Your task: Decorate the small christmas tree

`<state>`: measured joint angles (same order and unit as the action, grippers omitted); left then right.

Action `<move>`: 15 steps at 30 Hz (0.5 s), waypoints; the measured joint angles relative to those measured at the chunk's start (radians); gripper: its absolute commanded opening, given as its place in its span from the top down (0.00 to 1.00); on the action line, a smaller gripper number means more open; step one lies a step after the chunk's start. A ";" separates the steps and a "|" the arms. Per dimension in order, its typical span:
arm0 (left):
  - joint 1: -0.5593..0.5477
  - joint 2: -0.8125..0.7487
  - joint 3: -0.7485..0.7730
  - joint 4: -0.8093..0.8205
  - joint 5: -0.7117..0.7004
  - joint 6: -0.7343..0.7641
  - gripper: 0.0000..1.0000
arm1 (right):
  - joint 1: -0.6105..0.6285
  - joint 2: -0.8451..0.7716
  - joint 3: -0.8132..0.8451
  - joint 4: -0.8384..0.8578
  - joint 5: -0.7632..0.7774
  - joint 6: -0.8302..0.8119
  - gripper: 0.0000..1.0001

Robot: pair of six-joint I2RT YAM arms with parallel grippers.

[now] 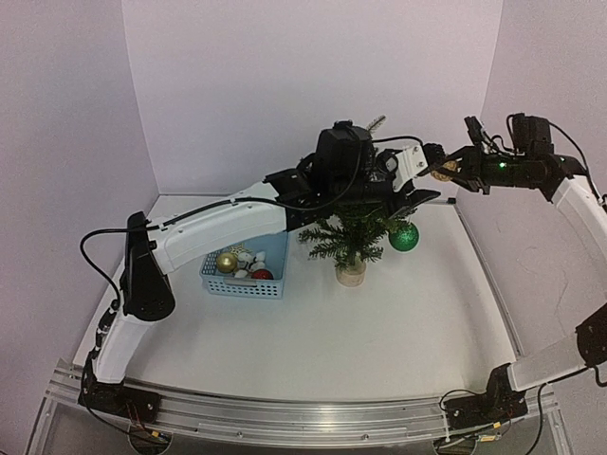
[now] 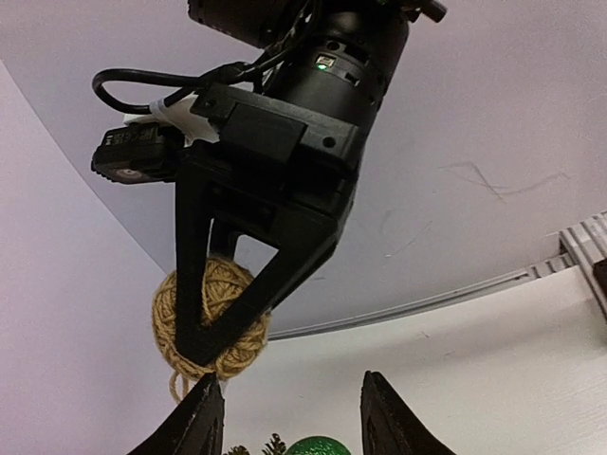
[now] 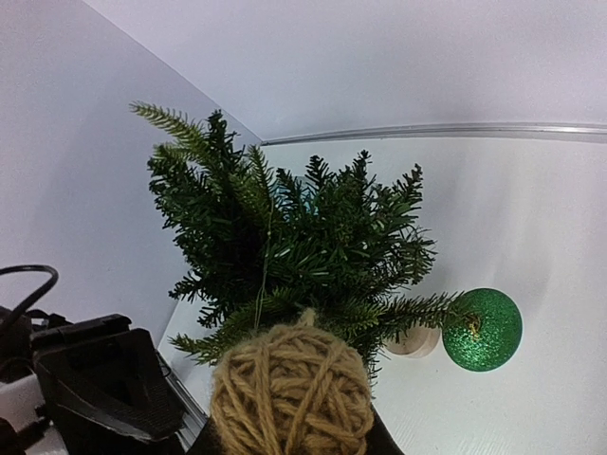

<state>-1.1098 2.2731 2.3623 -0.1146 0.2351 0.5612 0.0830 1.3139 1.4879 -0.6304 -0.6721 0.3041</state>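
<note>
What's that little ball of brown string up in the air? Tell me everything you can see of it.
The twine ball is a small round ornament wound from coarse tan, jute-like string, its strands crossing in bands. A loose end dangles beneath it. It is held off the table, clamped between the fingers of the right end effector, near the upper part of the small christmas tree.

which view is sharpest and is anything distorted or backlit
Right wrist: small christmas tree crisp, twine ball cropped at the bottom edge; left wrist: right tool a dark silhouette against the pale wall; top external: soft overall, rail looks bowed, likely lens.
</note>
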 measured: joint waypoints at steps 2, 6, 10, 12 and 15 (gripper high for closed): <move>-0.006 0.019 0.000 0.029 -0.065 0.016 0.53 | 0.000 0.001 -0.001 0.001 0.007 0.014 1.00; -0.013 0.030 0.000 0.065 -0.167 0.041 0.61 | -0.001 -0.018 -0.016 0.005 0.004 0.018 1.00; -0.016 0.030 0.001 0.085 -0.241 0.067 0.63 | -0.003 -0.052 -0.036 0.005 -0.016 0.015 1.00; -0.018 0.030 0.001 0.086 -0.260 0.071 0.62 | -0.004 -0.069 -0.041 0.006 -0.023 0.014 1.00; -0.020 0.030 0.001 0.079 -0.265 0.072 0.63 | -0.004 -0.093 -0.045 0.008 -0.032 0.014 1.00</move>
<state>-1.1298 2.3035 2.3634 -0.0356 -0.0295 0.6334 0.0792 1.2212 1.4425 -0.6227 -0.7039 0.3180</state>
